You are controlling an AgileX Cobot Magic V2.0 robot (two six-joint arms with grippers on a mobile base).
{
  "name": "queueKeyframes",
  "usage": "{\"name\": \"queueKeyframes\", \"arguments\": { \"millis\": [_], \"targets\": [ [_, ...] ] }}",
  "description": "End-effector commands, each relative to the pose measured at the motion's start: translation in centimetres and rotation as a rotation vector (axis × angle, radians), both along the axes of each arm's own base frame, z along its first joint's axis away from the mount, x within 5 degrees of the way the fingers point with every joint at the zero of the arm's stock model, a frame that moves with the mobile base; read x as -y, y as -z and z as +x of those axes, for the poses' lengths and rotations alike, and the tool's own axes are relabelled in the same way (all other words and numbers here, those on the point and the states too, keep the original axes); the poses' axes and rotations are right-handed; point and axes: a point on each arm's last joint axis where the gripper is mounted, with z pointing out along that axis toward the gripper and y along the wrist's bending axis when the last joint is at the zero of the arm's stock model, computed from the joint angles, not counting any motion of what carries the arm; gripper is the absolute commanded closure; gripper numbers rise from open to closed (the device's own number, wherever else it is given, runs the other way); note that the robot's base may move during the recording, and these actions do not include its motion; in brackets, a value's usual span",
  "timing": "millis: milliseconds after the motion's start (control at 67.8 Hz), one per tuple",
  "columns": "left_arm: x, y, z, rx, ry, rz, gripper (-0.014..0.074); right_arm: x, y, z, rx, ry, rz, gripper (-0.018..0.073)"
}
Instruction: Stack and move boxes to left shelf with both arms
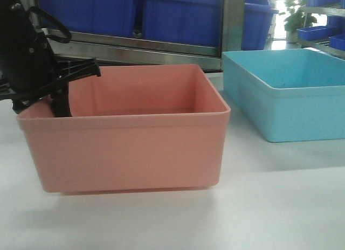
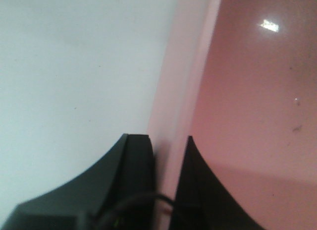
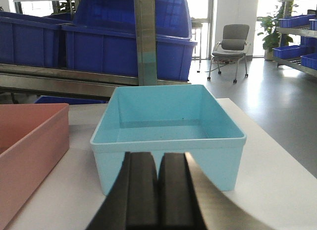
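Jaws of the left gripper [image 2: 164,143] pinch the left wall of the salmon pink tub [image 1: 129,147], one black finger on the outer, table side and the other inside the tub. A thin black cable [image 2: 133,204] crosses below them in the left wrist view. Jaws of the right gripper [image 3: 158,158] are pressed flat together, held level above the table, well back from the near wall of the light teal-blue tub [image 3: 168,136] and not touching it. Both tubs sit upright on the white table [image 1: 269,201], the pink one to the left and nearer the front camera, the teal one to its right and farther back, with a gap between them. Behind them runs a steel rack [image 1: 135,48] loaded with dark blue crates [image 1: 178,13], and an office chair [image 3: 233,39] stands on the floor beyond.
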Motion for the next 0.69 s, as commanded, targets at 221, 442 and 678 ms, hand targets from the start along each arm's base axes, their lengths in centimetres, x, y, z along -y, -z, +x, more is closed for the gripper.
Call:
{"name": "queueKeyframes", "arguments": {
  "millis": [221,442,678],
  "targets": [
    [0.62,-2.87,0.23,0.114,-0.038,-0.106,0.0596,0.08,-1.68,-0.44,0.130,0.009,-0.003,0.0504],
    [0.71,-2.98,0.35,0.128,-0.044,-0.121,0.0525,0.08,-1.68,-0.44,0.130,0.009,-0.003,0.0504],
    [0.73,-3.09,0.20,0.116,-0.051,-0.132,0.0143,0.08,-1.68,-0.44,0.130,0.009,-0.003,0.0504]
  ]
}}
